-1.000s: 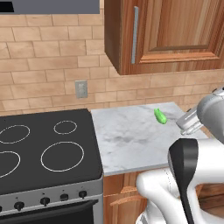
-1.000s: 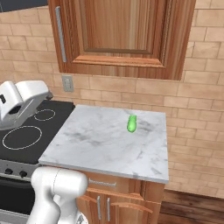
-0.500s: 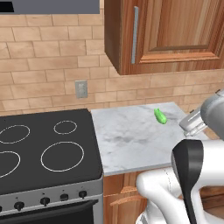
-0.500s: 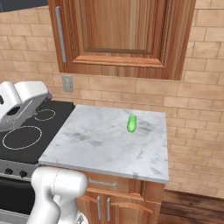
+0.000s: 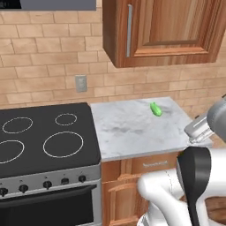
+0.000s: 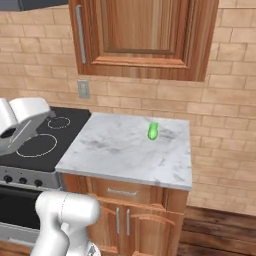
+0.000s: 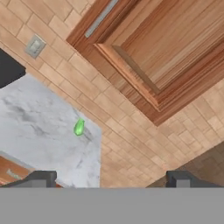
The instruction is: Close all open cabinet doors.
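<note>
Black glass stove (image 5: 44,141) sits left, then a grey-veined marble counter (image 6: 120,155) with a small shiny green thing (image 6: 153,131). The brown raised-panel cabinet door (image 6: 142,35) hangs above, shut flat. Gripper (image 7: 109,177) is spread wide, empty, well below the door.

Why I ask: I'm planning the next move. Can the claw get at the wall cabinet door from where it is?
Probably yes. The claw is open and empty, and the cabinet door lies ahead of it with nothing between. The green thing sits low on the counter, out of the way.
</note>
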Controlling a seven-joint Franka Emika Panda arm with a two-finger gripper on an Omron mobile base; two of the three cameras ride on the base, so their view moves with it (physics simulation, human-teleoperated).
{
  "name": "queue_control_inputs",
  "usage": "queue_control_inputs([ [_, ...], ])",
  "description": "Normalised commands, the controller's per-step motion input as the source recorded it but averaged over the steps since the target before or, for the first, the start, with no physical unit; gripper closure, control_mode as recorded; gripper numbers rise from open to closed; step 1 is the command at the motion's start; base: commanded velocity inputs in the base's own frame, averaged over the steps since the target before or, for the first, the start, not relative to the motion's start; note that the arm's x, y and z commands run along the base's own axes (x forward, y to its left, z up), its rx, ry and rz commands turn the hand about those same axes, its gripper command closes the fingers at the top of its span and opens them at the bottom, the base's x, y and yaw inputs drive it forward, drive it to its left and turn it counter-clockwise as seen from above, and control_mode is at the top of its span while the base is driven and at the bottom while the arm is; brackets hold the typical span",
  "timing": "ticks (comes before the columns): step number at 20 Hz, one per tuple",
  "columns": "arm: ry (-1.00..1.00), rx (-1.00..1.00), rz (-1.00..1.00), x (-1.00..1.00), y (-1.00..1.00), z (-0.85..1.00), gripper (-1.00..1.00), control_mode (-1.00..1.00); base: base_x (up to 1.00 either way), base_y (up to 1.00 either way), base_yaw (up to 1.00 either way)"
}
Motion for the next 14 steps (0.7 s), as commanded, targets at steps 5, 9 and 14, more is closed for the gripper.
queue_control_inputs([
  [5, 0.00, 0.00, 0.00, 0.00, 0.00, 0.00, -1.00, 1.00, -0.90, 0.47, 0.00],
  [9, 0.00, 0.00, 0.00, 0.00, 0.00, 0.00, -1.00, 1.00, -0.57, 0.79, 0.00],
  [14, 0.00, 0.00, 0.00, 0.00, 0.00, 0.00, -1.00, 1.00, -0.29, 0.93, 0.00],
])
